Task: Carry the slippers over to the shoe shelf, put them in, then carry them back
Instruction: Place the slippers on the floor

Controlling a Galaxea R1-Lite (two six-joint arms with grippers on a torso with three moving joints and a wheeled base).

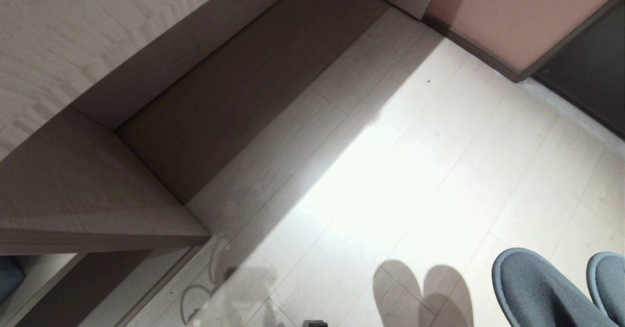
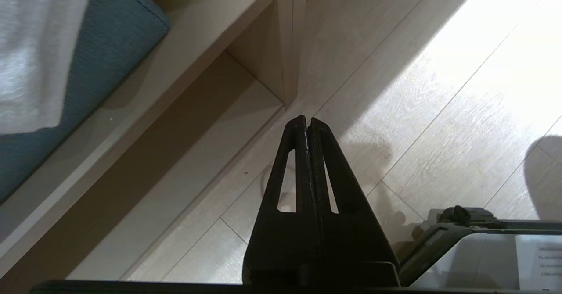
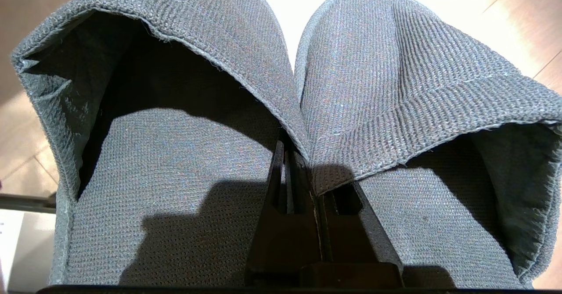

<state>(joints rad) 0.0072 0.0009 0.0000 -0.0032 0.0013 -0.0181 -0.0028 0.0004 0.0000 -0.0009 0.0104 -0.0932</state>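
The two blue-grey slippers (image 3: 175, 162) hang side by side above the floor. My right gripper (image 3: 298, 153) is shut on their inner edges where they meet; its tips are hidden under the fabric. In the head view the slippers (image 1: 537, 288) show at the lower right and cast a shadow on the floor. The shoe shelf (image 1: 88, 195) is the wooden unit on the left, some way from the slippers. My left gripper (image 2: 306, 120) is shut and empty, high over the floor by the shelf's upright panel (image 2: 287, 44) and an open floor-level compartment (image 2: 175, 162).
A teal cushion (image 2: 88, 48) with a white cloth (image 2: 35, 44) lies on a shelf board. A pale counter (image 1: 73, 24) rises behind the shelf. A pink wall panel (image 1: 512, 14) and a dark opening (image 1: 591, 68) stand far right. Sunlit wood floor (image 1: 415, 171) lies between.
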